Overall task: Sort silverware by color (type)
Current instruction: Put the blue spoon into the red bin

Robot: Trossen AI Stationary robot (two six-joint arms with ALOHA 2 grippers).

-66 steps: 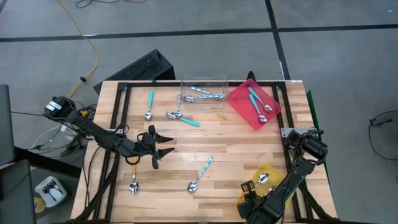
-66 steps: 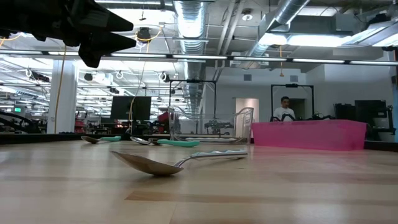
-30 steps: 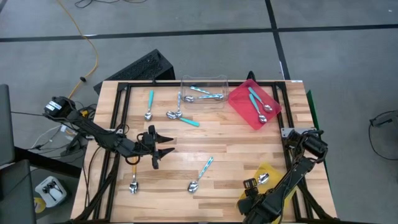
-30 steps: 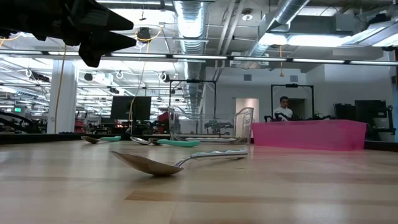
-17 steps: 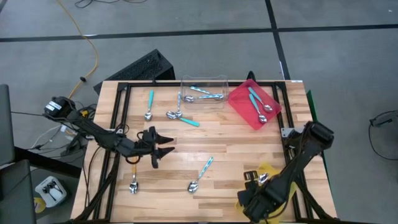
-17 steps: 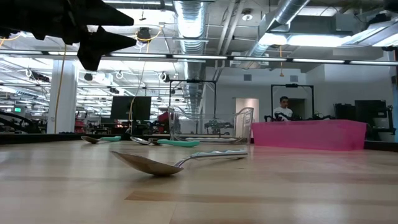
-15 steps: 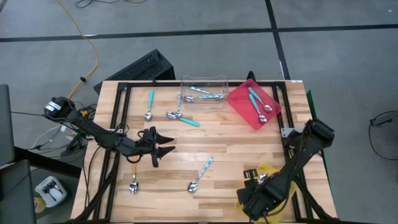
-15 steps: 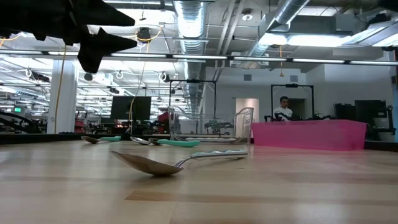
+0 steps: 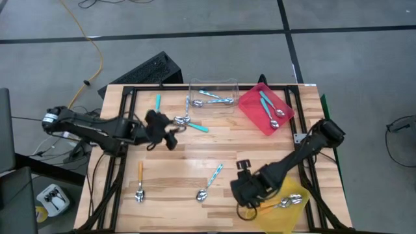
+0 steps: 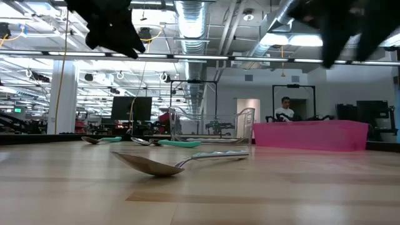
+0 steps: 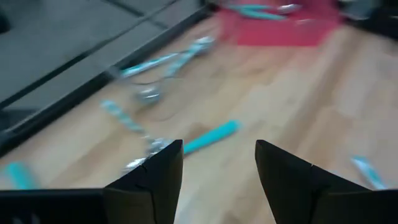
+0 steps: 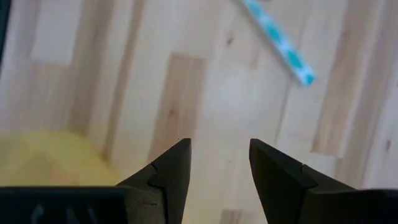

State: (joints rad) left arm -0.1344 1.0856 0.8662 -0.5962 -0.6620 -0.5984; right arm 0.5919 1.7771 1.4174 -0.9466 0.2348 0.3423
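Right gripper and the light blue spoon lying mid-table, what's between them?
Bare wooden table only, per the high view, between the right gripper and the light blue spoon.

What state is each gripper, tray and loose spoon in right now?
Left gripper: open, empty, above the teal spoon.
Right gripper: open, empty.
Yellow tray: holds two spoons.
Red tray: holds teal spoons.
Clear tray: holds light blue spoons.
Orange spoon: lying loose on the table.

Spoon handles (image 9: 215,173) teal, one orange (image 9: 140,171) — trays red (image 9: 250,107), yellow (image 9: 296,208).
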